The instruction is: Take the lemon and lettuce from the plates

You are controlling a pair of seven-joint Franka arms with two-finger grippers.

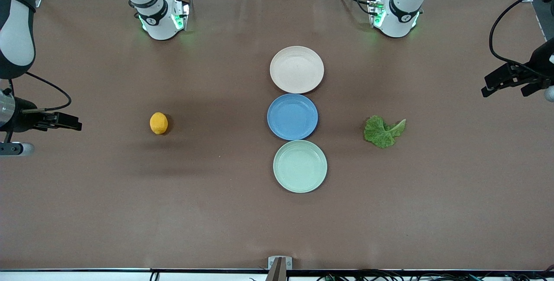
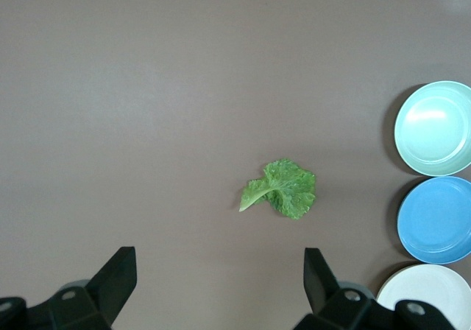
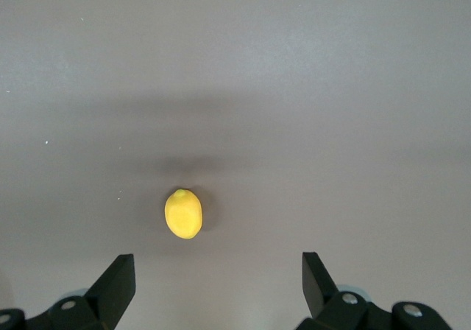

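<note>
The lemon [image 1: 159,123] lies on the bare brown table toward the right arm's end, level with the blue plate. The lettuce [image 1: 384,131] lies on the bare table toward the left arm's end. The beige-pink plate [image 1: 297,69] and the mint green plate [image 1: 300,166] are empty. My right gripper [image 1: 77,124] hangs open and empty at that end of the table; its wrist view shows the lemon [image 3: 183,213] just ahead of the open gripper [image 3: 218,265]. My left gripper [image 1: 505,91] hangs open and empty at its end; the lettuce [image 2: 281,189] lies ahead of it [image 2: 219,261].
An empty blue plate [image 1: 292,116] sits between the beige-pink and mint green plates, the three in a row across the table's middle, also seen in the left wrist view [image 2: 436,219]. The arm bases [image 1: 162,17] [image 1: 396,14] stand along the table's edge farthest from the front camera.
</note>
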